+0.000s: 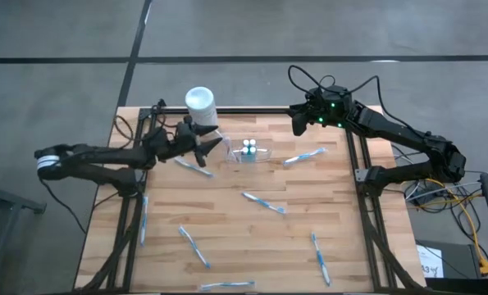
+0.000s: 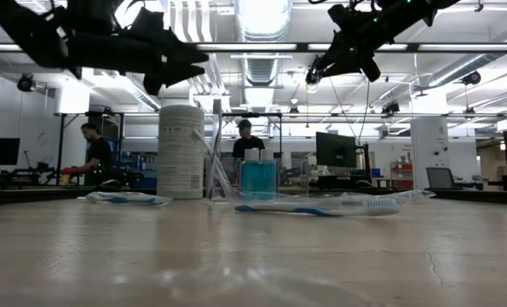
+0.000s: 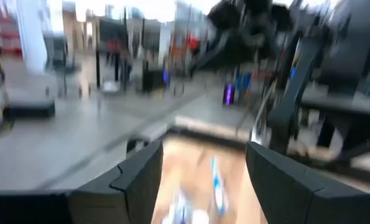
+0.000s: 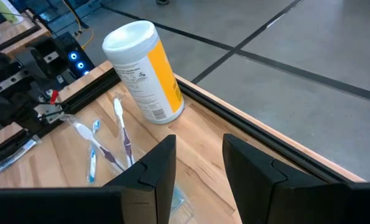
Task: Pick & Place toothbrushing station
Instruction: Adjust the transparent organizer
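Wood desk (image 1: 252,238) carries our scattered toothbrushes (image 1: 262,201); the toothbrushing station (image 1: 250,152) sits far-centre beside the white container (image 1: 201,105). Left gripper (image 1: 212,147) fingers released; right gripper (image 1: 298,124) empty, fingers apart. Workshop behind.

Clear plastic toothbrushing station (image 1: 251,152), pale wood table (image 1: 227,238) (matt, plank-jointed)

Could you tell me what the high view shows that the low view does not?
Only the high view shows all the loose toothbrushes scattered across the wooden table and both whole arms. Only the low view shows people at desks in the room behind. Both show the white cylinder, the clear toothbrushing station with its blue bottles, and the raised left gripper and right gripper.
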